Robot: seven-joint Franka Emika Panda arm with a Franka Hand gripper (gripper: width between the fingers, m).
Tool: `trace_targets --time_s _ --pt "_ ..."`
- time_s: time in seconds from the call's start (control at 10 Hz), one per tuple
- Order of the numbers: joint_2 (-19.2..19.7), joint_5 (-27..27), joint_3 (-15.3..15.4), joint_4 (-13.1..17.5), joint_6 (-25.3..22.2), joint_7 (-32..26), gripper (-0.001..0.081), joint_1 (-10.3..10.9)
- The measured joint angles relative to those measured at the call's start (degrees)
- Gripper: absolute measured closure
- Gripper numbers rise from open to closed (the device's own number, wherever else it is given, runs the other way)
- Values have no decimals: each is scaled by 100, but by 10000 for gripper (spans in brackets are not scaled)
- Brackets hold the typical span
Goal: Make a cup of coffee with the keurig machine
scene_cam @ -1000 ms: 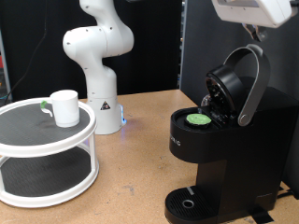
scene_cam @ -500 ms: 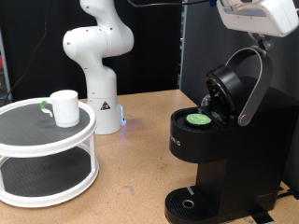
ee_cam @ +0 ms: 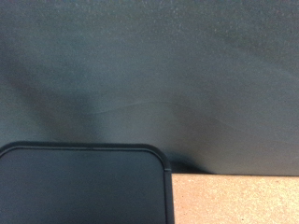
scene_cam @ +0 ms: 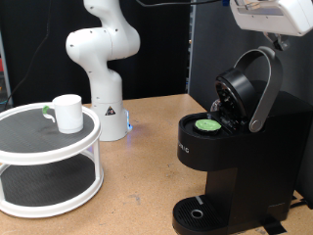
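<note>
So here's where I'm at with the coffee job. My gripper (scene_cam: pixel 271 14) is way up at about 1 o'clock in the exterior view, hanging above the keurig machine (scene_cam: pixel 230 147) and not touching anything — the fingers show below the white housing at the frame edge, my claw is clenched, and nothing shows between the fingers. The wrist view is no help: just a dark backdrop, a rounded black top (ee_cam: pixel 82 184) that's probably the machine, and a strip of the wooden table (ee_cam: pixel 238 198). The machine sits at about 4 o'clock with its lid (scene_cam: pixel 240 90) tipped up and the silver handle (scene_cam: pixel 266 88) arcing over it. A pod with a green top (scene_cam: pixel 207 124) is sitting in the open chamber, so I'd say loading is done. What's left, as far as I can judge — the lid isn't shut, and the cup (scene_cam: pixel 67 113) is over at 9 o'clock on the top shelf of the white round rack (scene_cam: pixel 49 162), well apart from the machine, with the drip tray (scene_cam: pixel 201 212) bare. Roughly a third in, I'd guess.
</note>
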Motion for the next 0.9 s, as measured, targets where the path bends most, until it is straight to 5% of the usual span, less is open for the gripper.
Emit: trace_targets --time_s 0.5,0.9 --pt "-21 -9 47 -187 5 -130 805 -5" --pt "-400 229 -200 -615 -263 -996 805 -70"
